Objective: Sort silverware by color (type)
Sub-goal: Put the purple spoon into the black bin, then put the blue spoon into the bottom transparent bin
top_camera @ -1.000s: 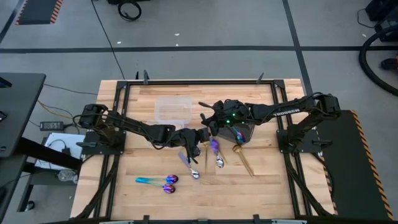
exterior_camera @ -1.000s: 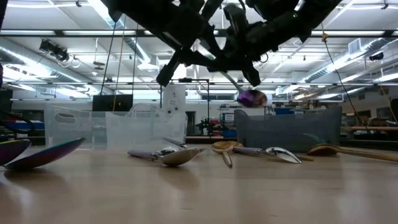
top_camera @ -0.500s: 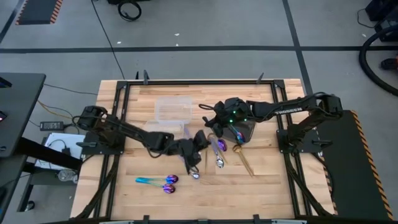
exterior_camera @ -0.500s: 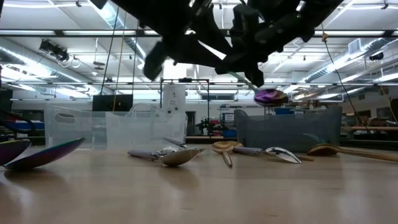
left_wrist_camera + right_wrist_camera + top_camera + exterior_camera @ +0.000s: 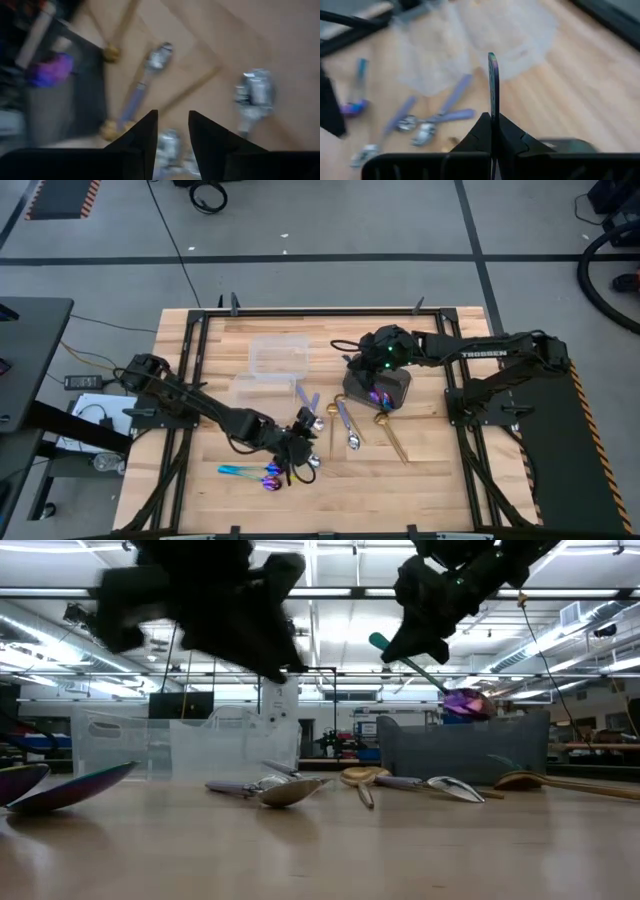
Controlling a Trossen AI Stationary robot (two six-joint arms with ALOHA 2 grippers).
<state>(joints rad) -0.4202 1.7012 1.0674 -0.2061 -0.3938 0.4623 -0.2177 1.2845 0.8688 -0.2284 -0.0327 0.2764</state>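
Two shifts noted against a second back, across the wooden table (image 5: 440,470). Largest first: left arm, swung off the centre cluster toward the near edge; left gripper (image 5: 298,455) now low over the near silver spoon (image 5: 312,461), close beside the two iridescent spoons (image 5: 262,475) lying there. Fingers (image 5: 145,135) parted by a narrow gap in the wrist view, nothing between them, not touching metal as far as can be told. Reads as lining up the next pick. Right arm, drawn back from the centre to the dark grey bin (image 5: 402,377); right gripper (image 5: 372,368) above it, pinched fully closed on the teal handle of an iridescent spoon (image 5: 462,700), handle standing edge-on between the tips in the right wrist view, purple bowl hanging down at about the bin's rim height in the low view. Not yet let go; whether inside the rim or just over it, cannot tell. Means for the task: one blue-purple piece nearly delivered, dark bin apparently serving that colour. Left on the boards: a gold spoon (image 5: 390,435), a lavender-handled silver one (image 5: 348,425), a few more mid-table. Clear containers (image 5: 278,355) at the far side, contents not readable. Roughly early-to-middle of the sort, by judgement.
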